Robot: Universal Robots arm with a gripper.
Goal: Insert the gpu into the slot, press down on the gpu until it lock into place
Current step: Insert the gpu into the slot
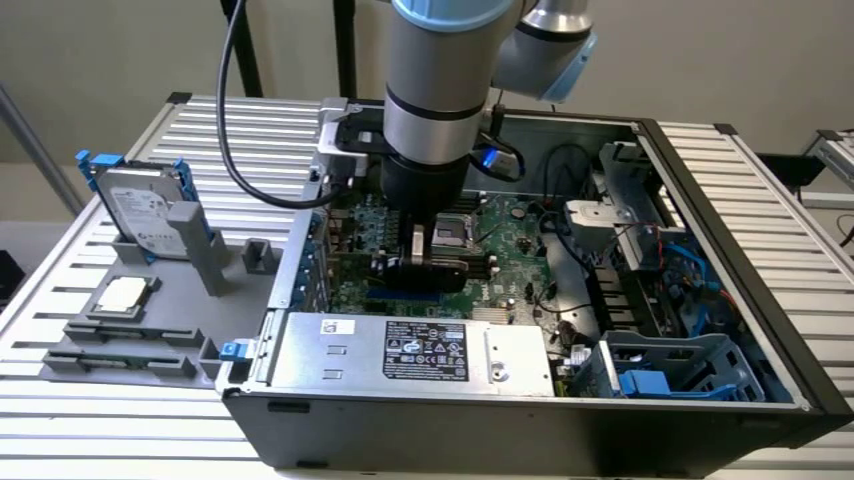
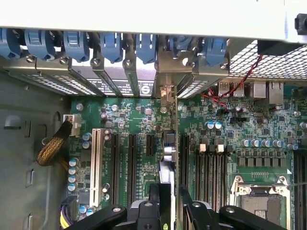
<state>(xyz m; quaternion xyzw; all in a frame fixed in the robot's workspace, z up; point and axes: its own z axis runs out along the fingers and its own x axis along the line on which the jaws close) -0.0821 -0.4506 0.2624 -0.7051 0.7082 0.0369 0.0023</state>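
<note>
The gpu (image 1: 451,272), a flat black card, stands on edge inside the open computer case, right over the blue slot (image 1: 400,297), a short stretch of which shows beneath it. My gripper (image 1: 424,262) comes straight down from above and is shut on the card's upper part. In the wrist view the gpu (image 2: 168,153) appears edge-on, running from its metal bracket at the case's rear wall back to my gripper (image 2: 169,191), with one black finger (image 2: 154,196) on each side. The card hides the slot there. I cannot tell whether the card is seated.
A silver power-supply box (image 1: 414,350) lies just in front of the card. The processor socket (image 2: 259,201) and black memory slots (image 2: 211,167) sit beside it, and a white slot (image 2: 97,165) on the other side. Outside the case stand a hard drive (image 1: 140,210) and a processor (image 1: 123,295).
</note>
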